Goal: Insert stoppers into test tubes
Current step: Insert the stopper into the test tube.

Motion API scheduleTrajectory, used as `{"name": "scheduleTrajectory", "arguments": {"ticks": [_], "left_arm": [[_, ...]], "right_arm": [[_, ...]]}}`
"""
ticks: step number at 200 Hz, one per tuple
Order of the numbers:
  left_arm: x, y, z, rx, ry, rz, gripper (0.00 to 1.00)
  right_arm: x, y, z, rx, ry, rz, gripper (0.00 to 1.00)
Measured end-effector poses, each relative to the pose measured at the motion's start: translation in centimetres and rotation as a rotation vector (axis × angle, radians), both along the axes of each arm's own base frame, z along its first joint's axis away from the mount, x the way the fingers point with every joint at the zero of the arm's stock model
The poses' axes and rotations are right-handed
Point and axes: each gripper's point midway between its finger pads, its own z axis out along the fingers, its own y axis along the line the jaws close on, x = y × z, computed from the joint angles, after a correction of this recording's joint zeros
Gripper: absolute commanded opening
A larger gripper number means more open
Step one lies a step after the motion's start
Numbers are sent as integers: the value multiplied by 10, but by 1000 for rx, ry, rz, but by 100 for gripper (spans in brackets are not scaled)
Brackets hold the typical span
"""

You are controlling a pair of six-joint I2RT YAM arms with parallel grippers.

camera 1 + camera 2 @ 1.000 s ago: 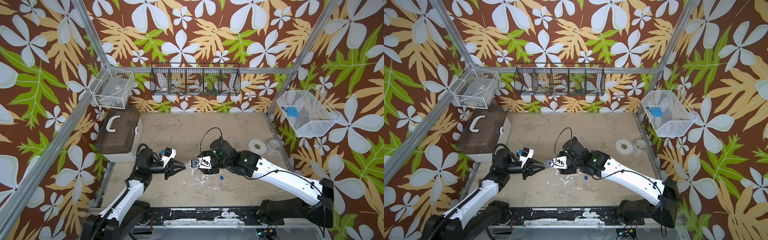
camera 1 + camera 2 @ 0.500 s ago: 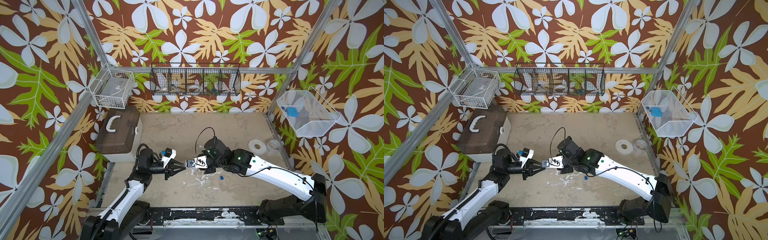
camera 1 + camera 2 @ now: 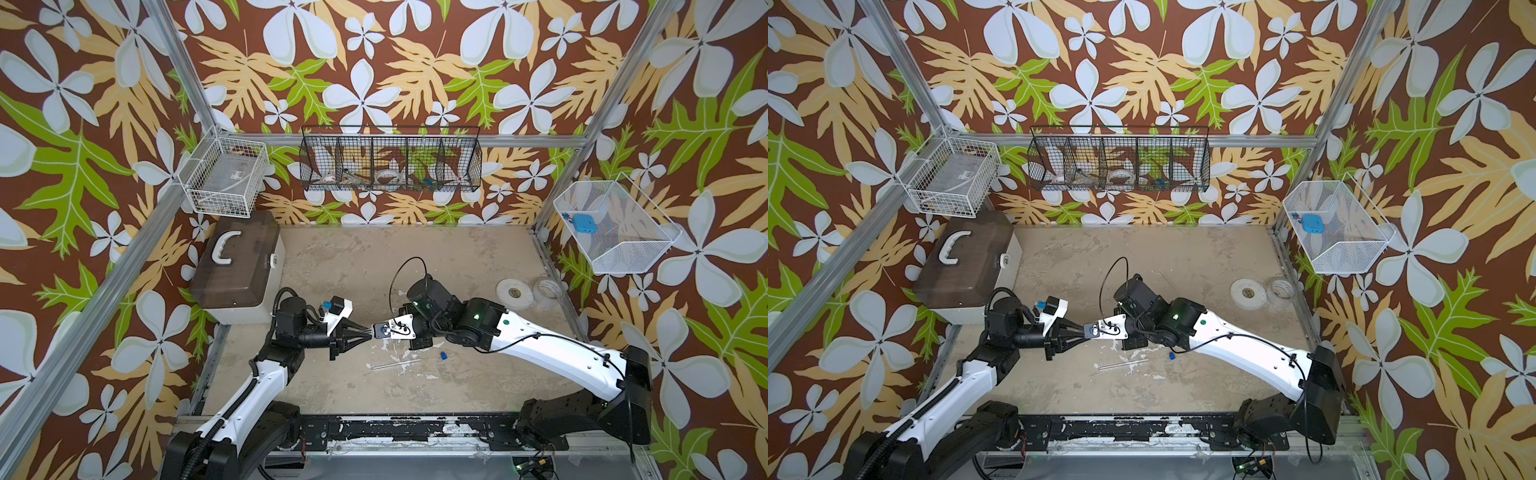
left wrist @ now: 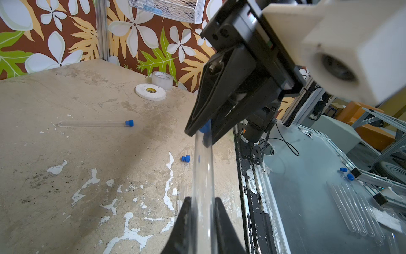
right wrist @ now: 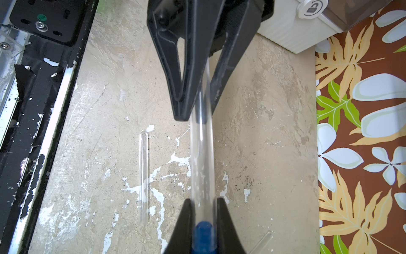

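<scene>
My left gripper [image 4: 201, 202] is shut on a clear test tube [image 4: 202, 171] and holds it level above the table, pointing at the right arm. A blue stopper [image 5: 203, 231] sits in the tube's far end. My right gripper [image 5: 203, 203] is shut on that stoppered end, its fingers pressed against the tube's sides. In both top views the two grippers meet tip to tip [image 3: 370, 331] [image 3: 1086, 331]. On the table lie a loose stopper [image 3: 443, 355], an empty test tube [image 3: 395, 364] and a stoppered test tube [image 4: 94, 123].
Two white tape rolls [image 3: 515, 293] lie at the right edge of the table. A brown-lidded box [image 3: 237, 270] stands at the back left. Wire baskets hang on the walls, and one holds a flat blue square [image 3: 584, 223]. Several spare tubes [image 4: 356, 211] lie beyond the front rail.
The right arm has moved left over the tube's end and its jaws have closed on it. The left arm has kept still, holding the tube.
</scene>
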Motion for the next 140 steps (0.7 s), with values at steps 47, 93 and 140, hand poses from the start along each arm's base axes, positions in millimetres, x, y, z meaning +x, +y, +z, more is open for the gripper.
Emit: {"name": "scheduleTrajectory", "arguments": {"ticks": [47,93,140], "left_arm": [[-1,0,1,-1,-3,-2,68],[1,2,2,-3,-4,9,100],[31,14,9,46,-39,174,100]], "right_arm": [[2,-2,1,4,-10,-16,11],[0,-5,0,6,-11,-20,11],[9,-20,-1,18,-14,-82,11]]}}
